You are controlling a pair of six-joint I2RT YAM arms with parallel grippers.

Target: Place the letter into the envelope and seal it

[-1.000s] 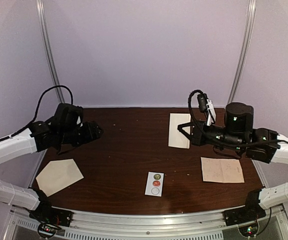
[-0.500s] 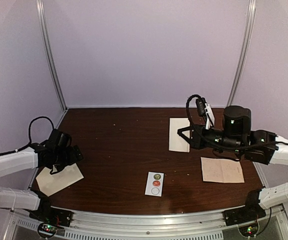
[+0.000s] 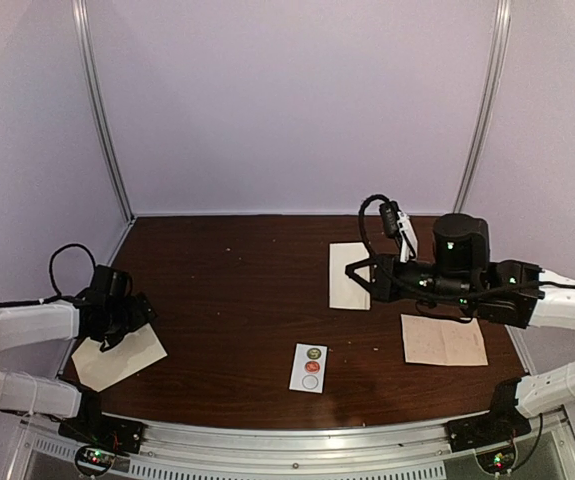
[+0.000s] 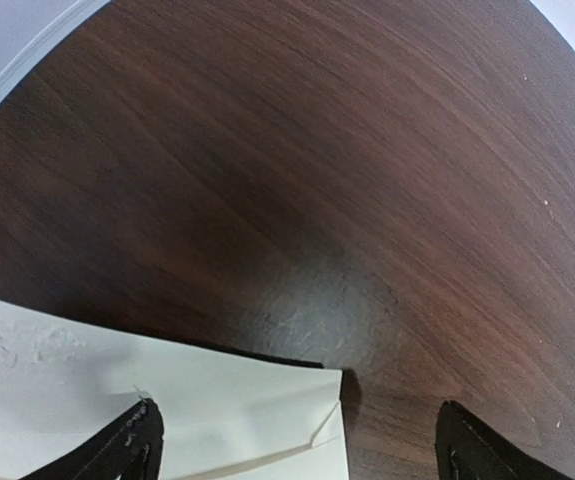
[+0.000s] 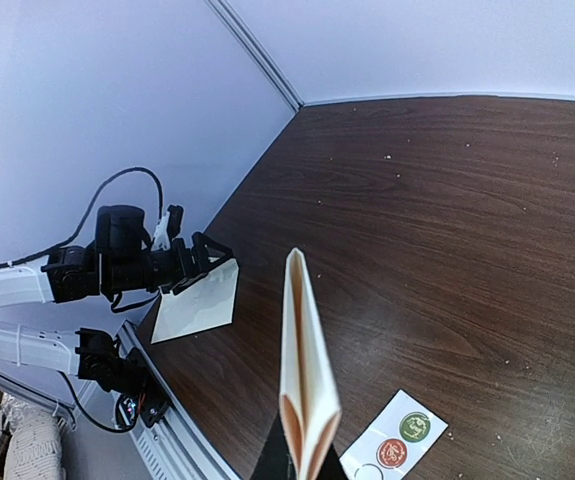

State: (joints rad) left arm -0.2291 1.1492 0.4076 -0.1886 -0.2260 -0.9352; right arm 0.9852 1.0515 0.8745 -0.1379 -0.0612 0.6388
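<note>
Closing your open left gripper [image 4: 297, 415] astride the envelope [image 4: 217, 420] corner may skid it sideways; your right gripper [image 3: 360, 280] pinches the folded letter [image 5: 302, 350]

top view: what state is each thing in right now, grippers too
envelope: lying flat on the table, not gripped, no sticker on it
letter: folded, pinched in the right gripper
right gripper: shut on the letter
left gripper: open, over the envelope's corner
sticker card: flat on the table, stickers on it
pink sheet: flat on the table, unfolded, creased
</note>
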